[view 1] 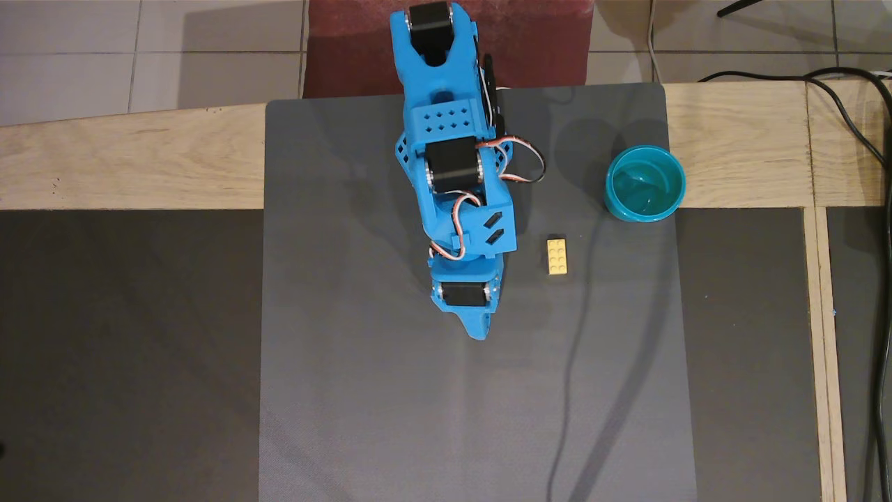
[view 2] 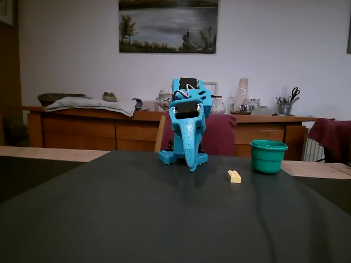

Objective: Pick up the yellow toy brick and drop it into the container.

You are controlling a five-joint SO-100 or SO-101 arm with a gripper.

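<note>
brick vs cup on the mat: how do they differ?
Colour: the yellow toy brick is yellow with studs on top; the container is teal-blue and glossy inside.
Shape: the brick is a flat rectangle, the container round and open-topped.
Size: the container is clearly wider and taller than the brick.
Shared: both stand right of the arm in the overhead view, untouched.
</note>
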